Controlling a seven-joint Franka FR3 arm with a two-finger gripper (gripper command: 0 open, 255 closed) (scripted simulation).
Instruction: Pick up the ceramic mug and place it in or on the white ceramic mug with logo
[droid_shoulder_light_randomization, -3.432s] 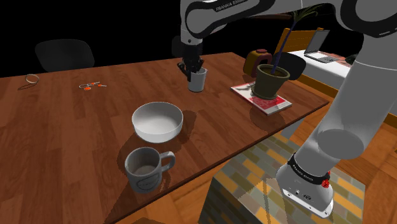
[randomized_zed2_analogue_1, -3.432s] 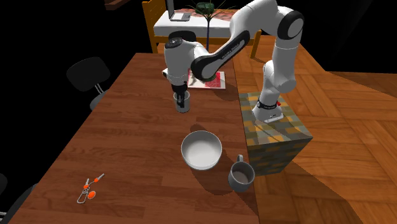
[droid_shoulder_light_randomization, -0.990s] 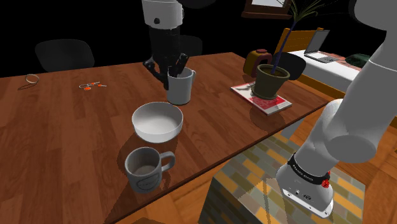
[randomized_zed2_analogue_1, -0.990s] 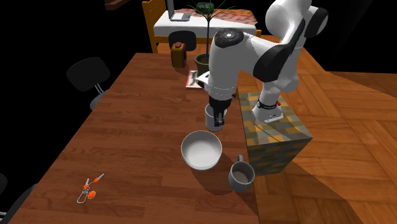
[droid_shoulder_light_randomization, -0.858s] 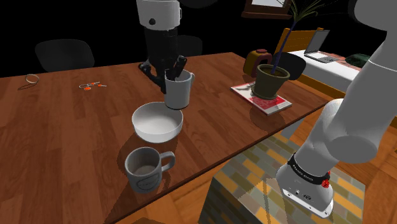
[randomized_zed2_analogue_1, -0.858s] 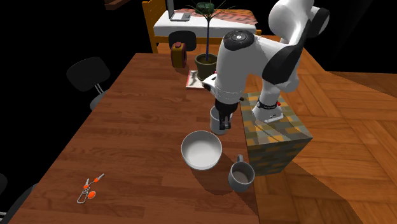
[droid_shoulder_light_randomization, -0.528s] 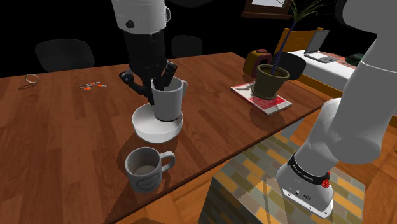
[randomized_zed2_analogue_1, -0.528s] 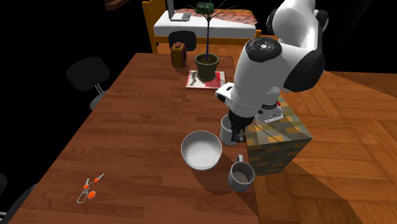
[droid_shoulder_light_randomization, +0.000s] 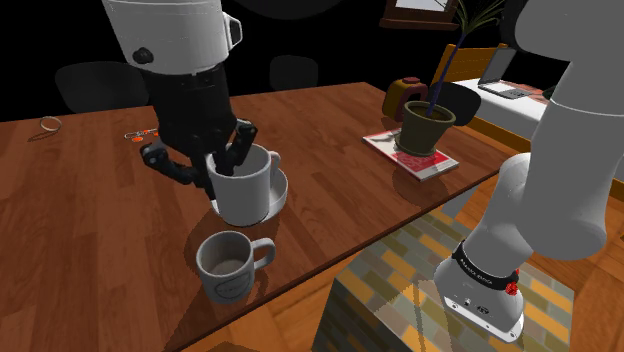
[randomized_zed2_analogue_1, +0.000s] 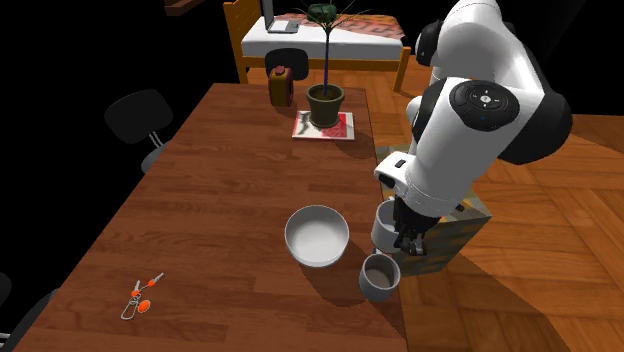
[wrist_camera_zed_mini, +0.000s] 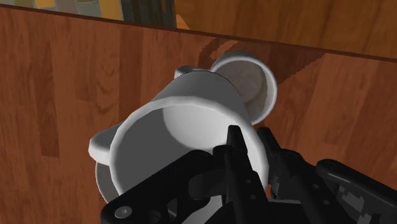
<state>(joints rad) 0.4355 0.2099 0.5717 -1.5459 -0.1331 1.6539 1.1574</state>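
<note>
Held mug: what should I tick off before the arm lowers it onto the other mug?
1. Grip: the gripper clasps the held mug by its rim wall, one finger inside and one outside. Ok.
2. Clear of the bowl: the second exterior view shows the held mug apart from it. Ok.
3. Target mug upright with its opening free. Ok.
4. Centred over the target mug: in the wrist view its opening shows off to one side of the held mug's base. Not ok.
5. Fit: both mugs look similarly wide, so whether one will nest in the other: cannot tell.
</note>
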